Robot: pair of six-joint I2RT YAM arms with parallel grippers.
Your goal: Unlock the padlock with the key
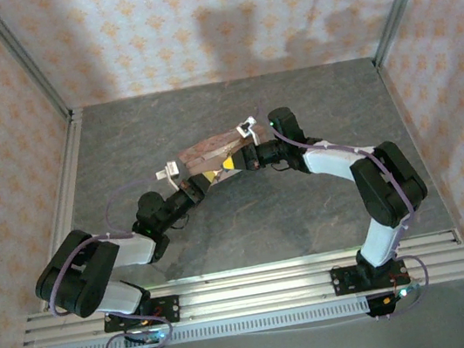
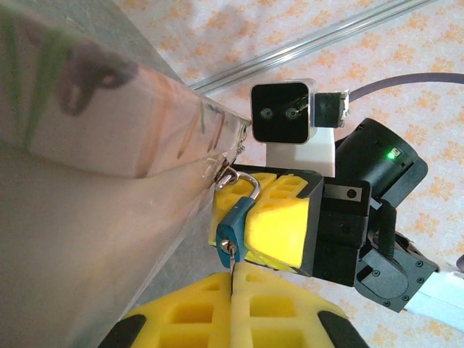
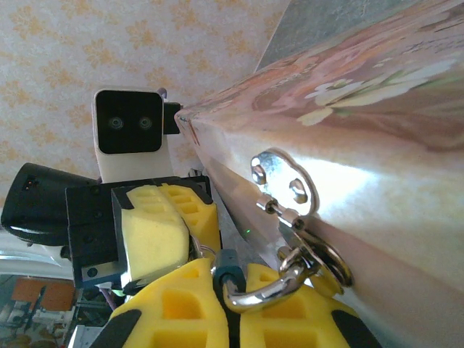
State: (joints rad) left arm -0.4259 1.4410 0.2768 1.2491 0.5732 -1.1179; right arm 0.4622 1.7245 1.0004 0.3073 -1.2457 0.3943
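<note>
Centre frame from above, the pink tin (image 1: 207, 153) is met by both arms. In the left wrist view the padlock (image 2: 233, 226) is clamped mid-frame by the right gripper (image 2: 251, 210), hung from the tin's edge. Just below, the key (image 2: 230, 252) is pinched at the padlock's underside by the left gripper (image 2: 232, 304), pads pressed together.

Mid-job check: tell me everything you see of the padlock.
The padlock is tiny: teal-blue body, thin silvery metal shackle hooked through a ring on the latch of the pink tin. The right pincer clamps its body between yellow pads. The shut left pincer presents a thin metal piece, apparently the key, at its lower end.
</note>
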